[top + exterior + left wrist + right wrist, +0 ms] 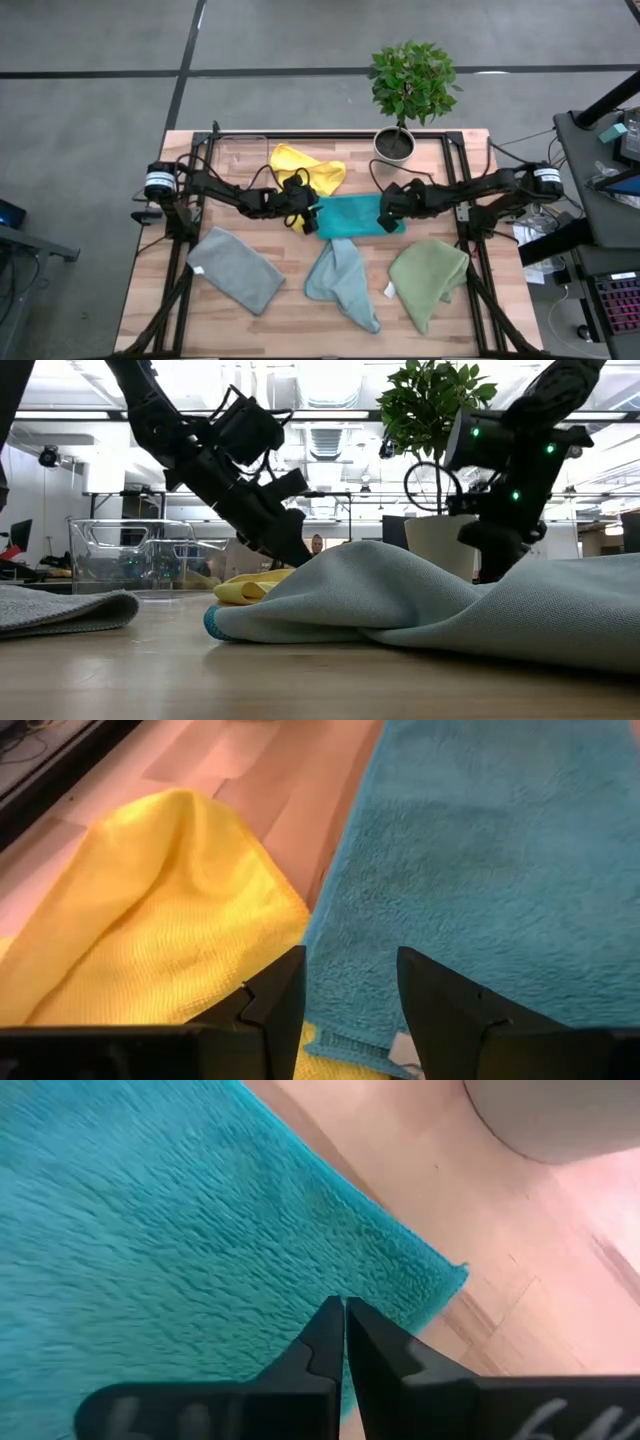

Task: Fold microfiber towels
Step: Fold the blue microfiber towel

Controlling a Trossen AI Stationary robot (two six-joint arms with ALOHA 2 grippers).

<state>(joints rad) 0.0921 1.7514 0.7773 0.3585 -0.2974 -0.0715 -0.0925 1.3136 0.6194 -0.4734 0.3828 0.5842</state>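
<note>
The teal towel (348,216) lies flat at mid-table. The yellow towel (308,168) lies crumpled at its far left, and the teal edge overlaps it in the left wrist view (150,920). The grey (236,268), light blue (343,282) and olive green (430,280) towels lie bunched along the near side. My left gripper (350,995) is open and low over the teal towel's left edge (330,920), beside a white tag (402,1046). My right gripper (343,1325) is shut, over the teal towel near its far right corner (450,1275). My left gripper's open fingers (280,990) stand on either side of a strip of the teal towel by its left edge; I cannot tell whether they touch it. My right gripper's shut fingertips (330,1320) come slanting down onto the teal towel's top near its right edge (390,1270). The towel lies flat there. I cannot tell whether cloth is caught between the tips.
A potted plant (397,143) stands at the far edge just behind my right gripper. A clear plastic bin (140,555) stands at the far left. The light blue towel (450,600) fills the low view's foreground and hides both contact places there.
</note>
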